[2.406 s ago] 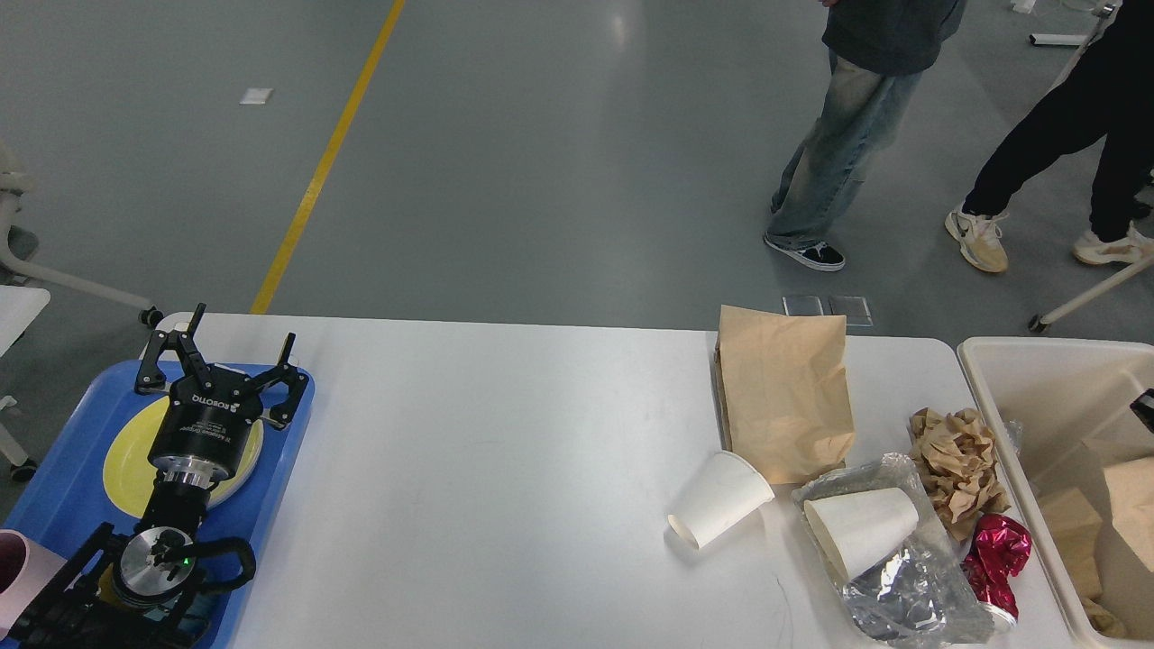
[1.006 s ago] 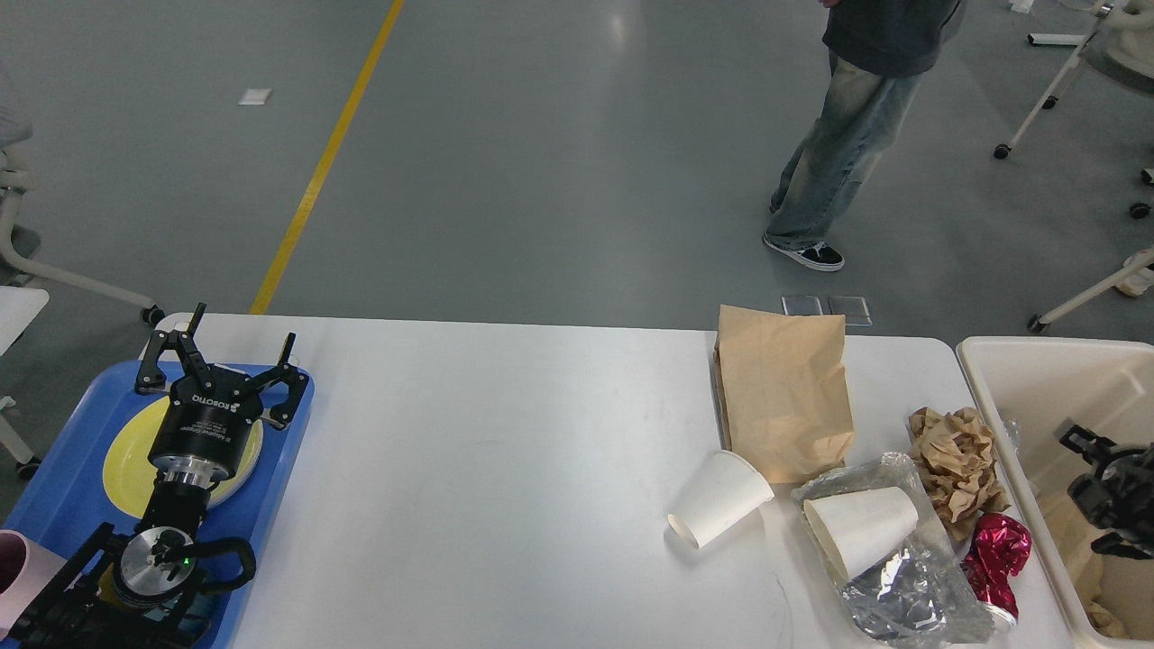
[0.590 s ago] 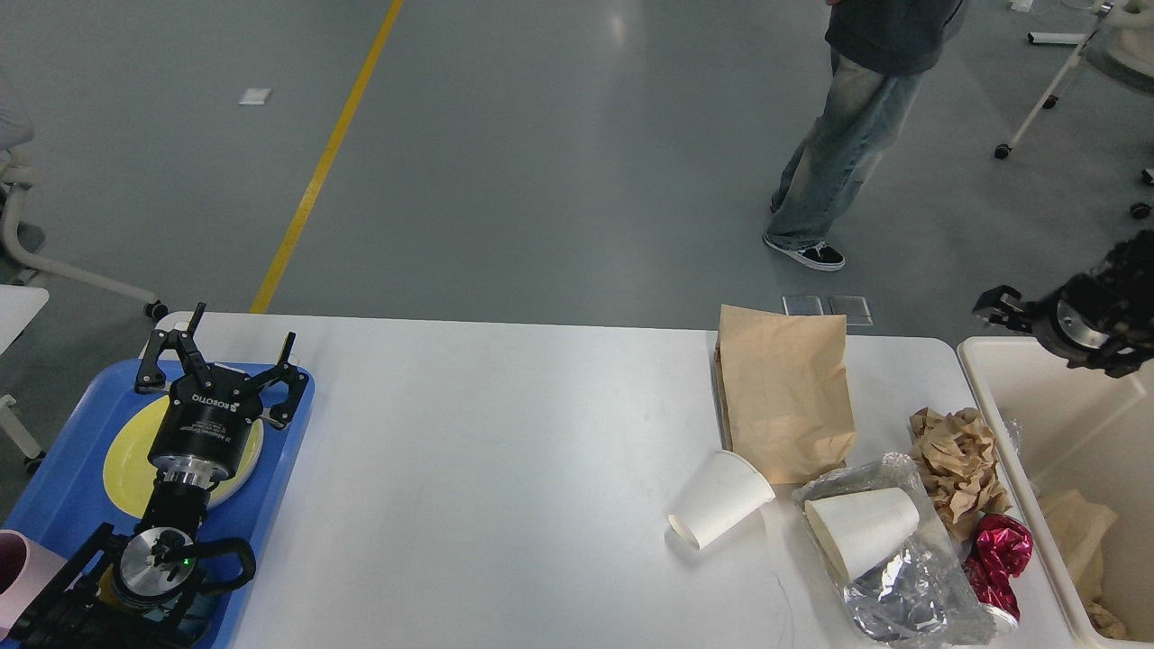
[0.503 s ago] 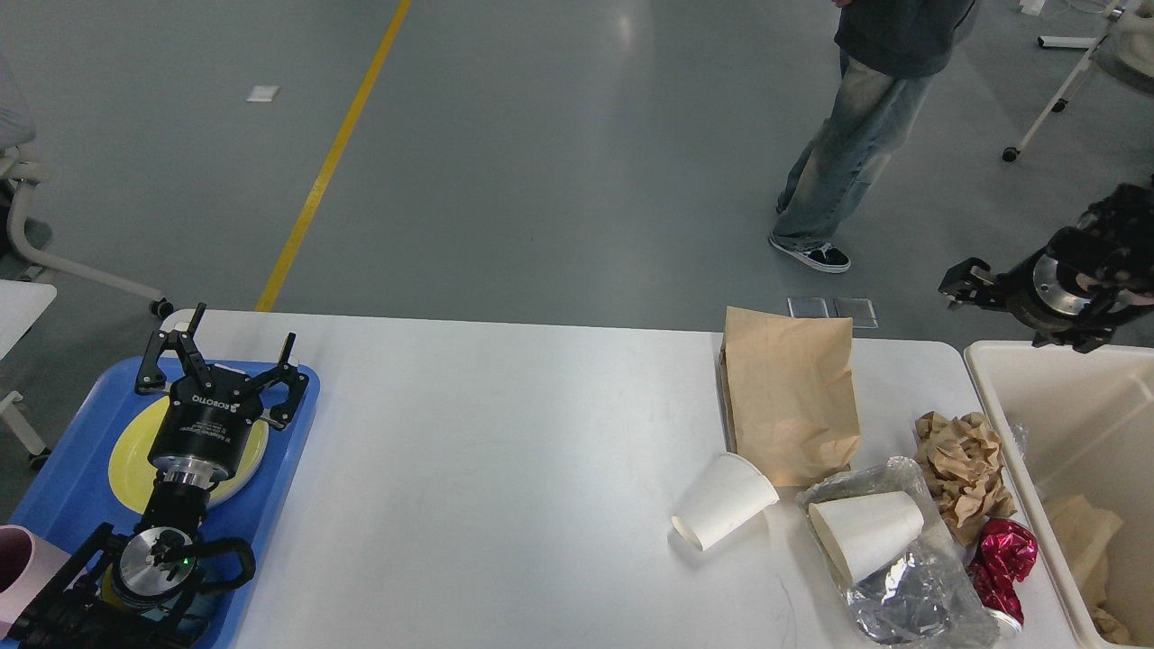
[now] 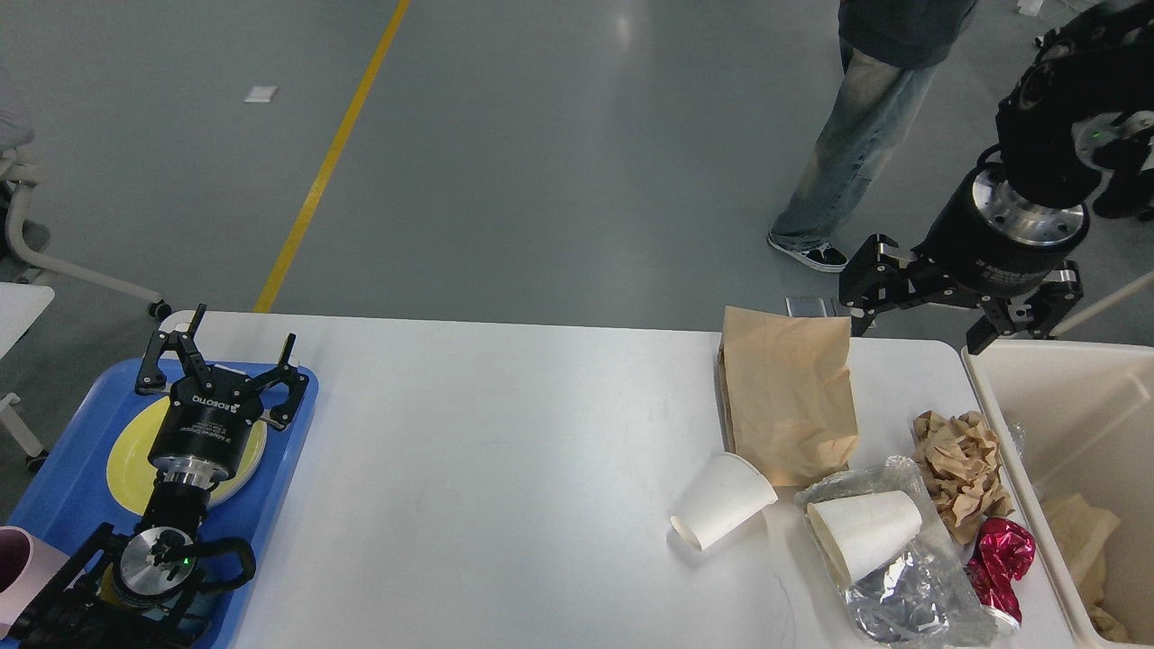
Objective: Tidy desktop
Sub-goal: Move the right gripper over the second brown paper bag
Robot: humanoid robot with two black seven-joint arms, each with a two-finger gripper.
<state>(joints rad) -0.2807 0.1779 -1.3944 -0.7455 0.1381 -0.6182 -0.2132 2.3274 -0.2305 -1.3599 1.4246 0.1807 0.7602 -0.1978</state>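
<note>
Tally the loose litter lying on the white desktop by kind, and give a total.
Paper cups on their sides: 2
Flat brown paper bag: 1
Crumpled brown paper: 1
Clear plastic wrapper: 1
Red foil wrapper: 1
Total: 6

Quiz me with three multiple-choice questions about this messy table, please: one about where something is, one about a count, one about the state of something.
1. Where does the yellow plate lie?
A. in the blue tray
B. in the beige bin
C. on the floor

2. How many white paper cups lie on the desktop?
A. one
B. two
C. four

3. How is the right gripper?
A. clamped on a cup
B. open and empty
C. out of sight

Answers: 1 A, blue rim surrounds it. 2 B, one cup beside another. 3 B, fingers spread, nothing between.
</note>
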